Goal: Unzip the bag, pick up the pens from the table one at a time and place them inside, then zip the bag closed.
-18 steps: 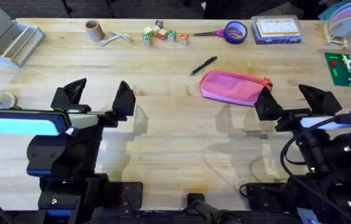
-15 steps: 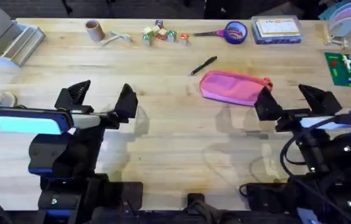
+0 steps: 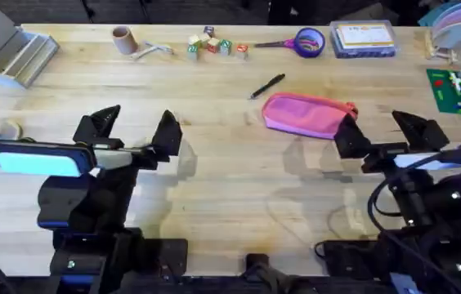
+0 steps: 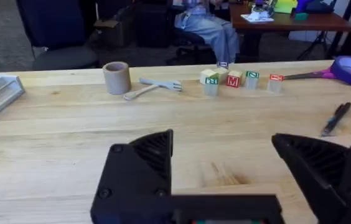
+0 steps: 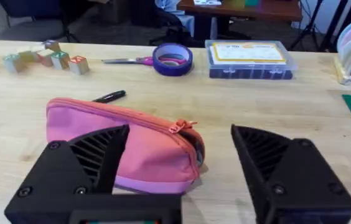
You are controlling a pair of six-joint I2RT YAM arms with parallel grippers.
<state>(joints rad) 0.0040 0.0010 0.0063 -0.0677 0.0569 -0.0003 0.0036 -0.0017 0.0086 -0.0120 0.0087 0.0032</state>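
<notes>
With my right tool (image 3: 383, 131) and left tool (image 3: 130, 128) both spread apart above the desk (image 3: 239, 188), I judged the soft, zipped bag (image 3: 307, 113) might slide if I tugged its zipper pull (image 5: 180, 126) unbraced.

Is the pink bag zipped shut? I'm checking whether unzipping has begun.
Shut, as far as shows: the bag has its zipper line closed along the top, with the pull at one end, and no lining shows.

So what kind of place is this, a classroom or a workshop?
Most likely a robotics lab or test room. Two robot arms sit at a wooden table laid out with practice items: a pink pouch, a pen and letter blocks. Office chairs and desks stand behind.
</notes>
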